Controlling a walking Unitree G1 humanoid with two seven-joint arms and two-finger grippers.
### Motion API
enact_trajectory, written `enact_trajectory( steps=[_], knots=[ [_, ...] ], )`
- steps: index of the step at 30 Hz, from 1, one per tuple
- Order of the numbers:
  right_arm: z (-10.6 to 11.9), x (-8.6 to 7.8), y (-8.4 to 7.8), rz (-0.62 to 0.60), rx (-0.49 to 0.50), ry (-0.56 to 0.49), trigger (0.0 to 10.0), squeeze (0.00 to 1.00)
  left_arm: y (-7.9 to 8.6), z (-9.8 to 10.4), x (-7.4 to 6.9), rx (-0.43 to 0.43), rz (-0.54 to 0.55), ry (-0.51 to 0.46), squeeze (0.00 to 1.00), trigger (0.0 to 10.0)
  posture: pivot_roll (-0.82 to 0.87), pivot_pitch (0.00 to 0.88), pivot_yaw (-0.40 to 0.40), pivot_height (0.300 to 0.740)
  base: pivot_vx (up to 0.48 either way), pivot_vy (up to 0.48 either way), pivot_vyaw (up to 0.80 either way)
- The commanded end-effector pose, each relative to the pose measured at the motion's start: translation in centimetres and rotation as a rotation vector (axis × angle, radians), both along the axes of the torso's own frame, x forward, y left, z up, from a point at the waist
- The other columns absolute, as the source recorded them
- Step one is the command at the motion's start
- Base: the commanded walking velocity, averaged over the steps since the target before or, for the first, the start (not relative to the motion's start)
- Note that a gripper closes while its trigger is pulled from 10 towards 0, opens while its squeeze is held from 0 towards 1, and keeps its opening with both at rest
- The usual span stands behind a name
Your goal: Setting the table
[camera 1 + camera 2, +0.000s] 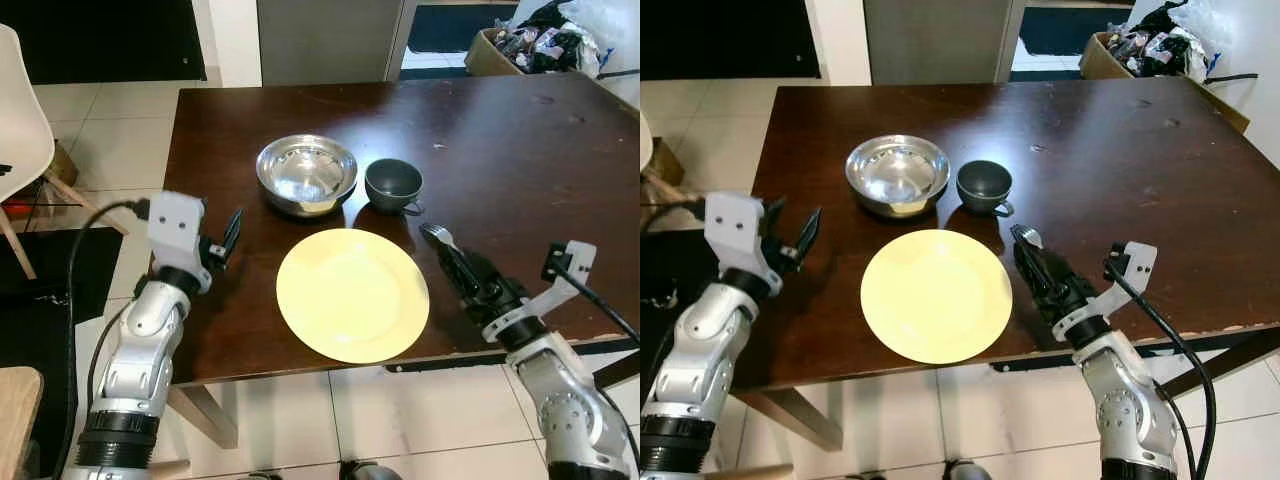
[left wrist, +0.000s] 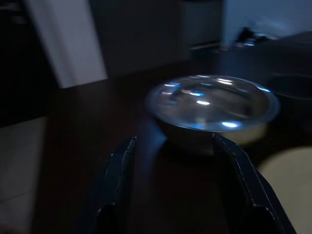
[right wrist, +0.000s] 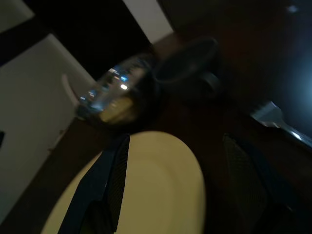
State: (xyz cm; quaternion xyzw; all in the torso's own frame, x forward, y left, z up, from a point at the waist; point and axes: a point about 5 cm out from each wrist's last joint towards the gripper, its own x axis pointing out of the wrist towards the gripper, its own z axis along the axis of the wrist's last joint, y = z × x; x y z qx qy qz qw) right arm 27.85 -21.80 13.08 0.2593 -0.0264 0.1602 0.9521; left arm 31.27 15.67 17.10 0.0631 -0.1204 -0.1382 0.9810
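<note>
The fork [image 1: 440, 237] lies on the table [image 1: 520, 150], just right of the plate [image 1: 352, 293] and near the cup [image 1: 392, 184]; the right gripper [image 1: 462, 268] hovers over its handle, fingers spread, so most of the handle is hidden and I cannot tell if they touch it. The left gripper [image 1: 228, 236] is spread too, empty, left of the bowl [image 1: 307, 173]. I count one fork, one plate, one bowl, one cup.
</note>
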Motion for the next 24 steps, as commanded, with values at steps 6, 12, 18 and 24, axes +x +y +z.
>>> enact_trajectory(
  steps=[6, 12, 18, 24],
  knots=[
    [-1.4, -0.4, -0.5, -0.040, 0.003, 0.051, 10.0, 0.00, -5.5, -3.6, -1.3, 0.171, -0.268, 0.087, 0.00, 10.0, -0.13, 0.050, 0.032, 0.740, 0.000, 0.000, 0.00],
    [-1.0, -0.1, -1.0, -0.055, 0.001, 0.042, 10.0, 0.00, -7.4, -5.4, -1.5, 0.295, -0.350, 0.112, 0.00, 10.0, -0.14, 0.048, 0.030, 0.740, 0.000, 0.000, 0.00],
    [-0.7, 0.1, -1.1, -0.057, -0.004, 0.032, 10.0, 0.00, -6.6, -8.7, -1.8, 0.470, -0.330, 0.235, 0.00, 10.0, -0.14, 0.051, 0.030, 0.740, 0.000, 0.000, 0.00],
    [-0.8, 0.0, -1.0, -0.055, -0.001, 0.034, 10.0, 0.00, -2.3, -12.8, -2.6, 0.426, -0.232, 0.526, 0.00, 10.0, -0.13, 0.055, 0.025, 0.740, 0.000, 0.000, 0.00]
  ],
)
